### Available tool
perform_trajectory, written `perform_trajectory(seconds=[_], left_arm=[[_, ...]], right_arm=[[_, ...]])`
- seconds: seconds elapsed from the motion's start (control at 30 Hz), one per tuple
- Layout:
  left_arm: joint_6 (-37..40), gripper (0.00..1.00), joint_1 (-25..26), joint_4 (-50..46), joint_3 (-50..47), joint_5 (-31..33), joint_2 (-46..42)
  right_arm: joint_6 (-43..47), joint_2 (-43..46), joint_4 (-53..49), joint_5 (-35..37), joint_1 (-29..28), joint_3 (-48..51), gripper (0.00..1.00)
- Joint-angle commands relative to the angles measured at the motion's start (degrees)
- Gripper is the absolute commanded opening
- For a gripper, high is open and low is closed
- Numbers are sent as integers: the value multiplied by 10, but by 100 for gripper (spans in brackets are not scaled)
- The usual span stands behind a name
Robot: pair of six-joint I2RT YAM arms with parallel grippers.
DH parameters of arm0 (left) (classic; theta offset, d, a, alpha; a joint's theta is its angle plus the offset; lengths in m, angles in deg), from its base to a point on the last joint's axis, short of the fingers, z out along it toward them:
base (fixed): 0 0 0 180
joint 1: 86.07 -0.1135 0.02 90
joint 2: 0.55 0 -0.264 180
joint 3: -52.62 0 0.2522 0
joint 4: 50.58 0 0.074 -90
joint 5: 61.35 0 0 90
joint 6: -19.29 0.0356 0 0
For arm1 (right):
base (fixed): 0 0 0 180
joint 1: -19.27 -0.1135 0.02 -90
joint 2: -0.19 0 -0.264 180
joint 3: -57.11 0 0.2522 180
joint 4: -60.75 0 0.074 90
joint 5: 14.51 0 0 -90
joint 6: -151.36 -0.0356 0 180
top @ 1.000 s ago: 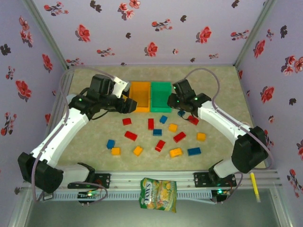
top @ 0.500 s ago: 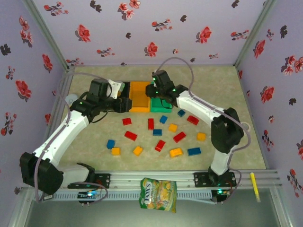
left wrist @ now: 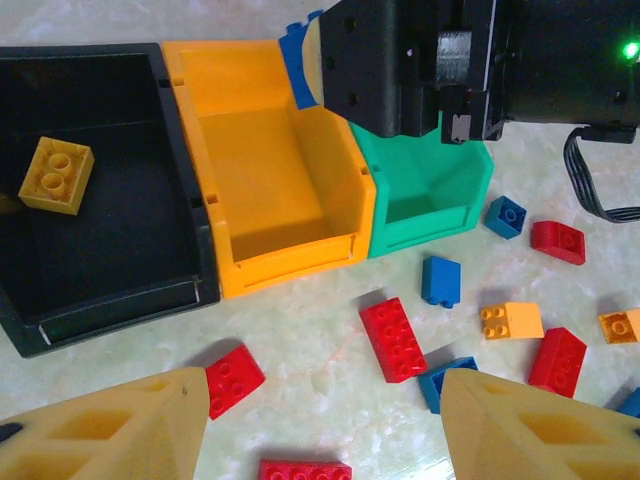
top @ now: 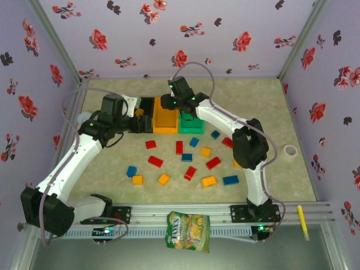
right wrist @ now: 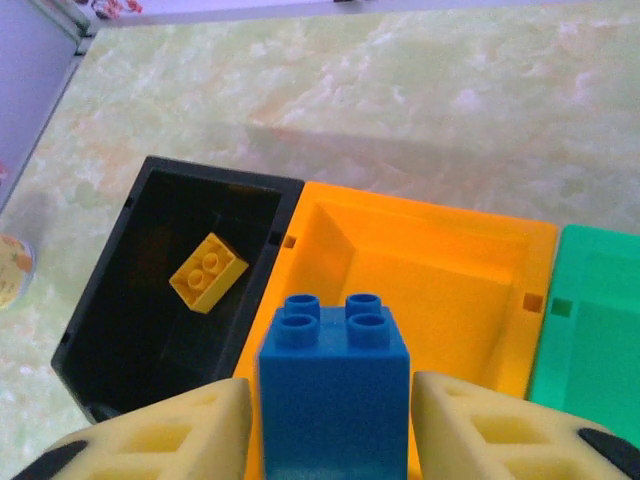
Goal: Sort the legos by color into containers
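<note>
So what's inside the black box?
One yellow lego lies flat on the floor of the black bin. The rest looks bare. Nothing covers it, but its left edge is cut off in the left wrist view.

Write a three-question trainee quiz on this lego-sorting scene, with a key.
1. Which bin holds the yellow brick? A black, B orange, C green.
2. True or false: the left gripper is shut on a red brick.
3. Fill in: the brick between the right gripper's fingers is ____.

Key:
1. A, the black bin.
2. False: its jaws stand open with nothing between them.
3. Blue: the blue brick sits there, above the bins.
</note>
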Motion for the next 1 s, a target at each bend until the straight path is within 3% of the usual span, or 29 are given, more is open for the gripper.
perform_trajectory(seconds=[0.0, 0.13, 0.33, 0.47, 0.57, 0.83, 0.97], left_arm=[[-14, 65, -6, -10, -10, 26, -5], [-55, 67, -8, -21, -22, 66, 1], [-196, 67, -2, -49, -45, 118, 26], [-228, 68, 30, -31, -71, 131, 27], [-254, 67, 38, -72, -63, 143, 46], [-412, 67, 113, -102, -112, 143, 47], [-455, 70, 144, -100, -117, 136, 62]], right_arm=[[9, -10, -36, 4, -3, -37, 59], [22, 11, -59, 23, -3, -44, 67], [33, 82, -77, 49, -2, 6, 70], [30, 134, -76, 50, 1, 63, 71], [27, 168, -81, 50, 3, 103, 71], [28, 219, -92, 54, 8, 162, 71], [26, 223, -88, 40, 8, 171, 72]])
